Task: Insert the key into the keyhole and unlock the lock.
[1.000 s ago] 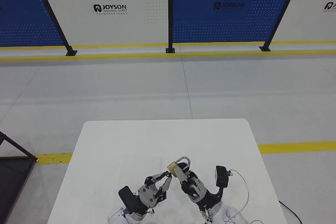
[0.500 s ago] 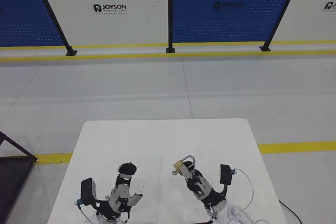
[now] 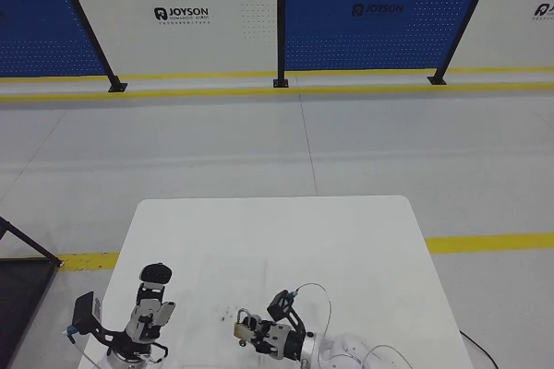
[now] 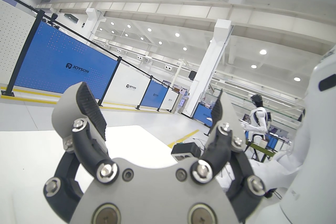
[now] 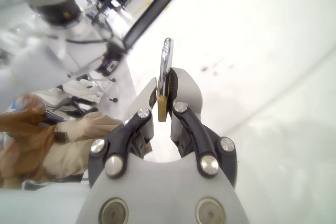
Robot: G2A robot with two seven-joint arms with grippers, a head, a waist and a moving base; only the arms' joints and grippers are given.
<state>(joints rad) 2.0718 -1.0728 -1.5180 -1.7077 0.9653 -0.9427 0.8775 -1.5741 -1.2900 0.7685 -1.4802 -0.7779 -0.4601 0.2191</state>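
Padlock (image 3: 245,324) in right claw (image 3: 256,329), table (image 3: 277,240) near edge

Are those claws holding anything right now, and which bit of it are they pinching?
The right gripper pinches a padlock by its brass body, the shackle poking out past the fingertips. The left gripper is open and holds nothing.

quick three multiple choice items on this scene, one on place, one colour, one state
1. Where is the padlock? A lying on the table; B in the right gripper; C on the floor.
2. Padlock body colour? A red; B black; C brass.
3. State of the left gripper? A open, empty; B shut on a key; C shut, empty.
Answers: 1 B, it is clamped on the body; 2 C, yellow metal; 3 A, wide gap with nothing in it.
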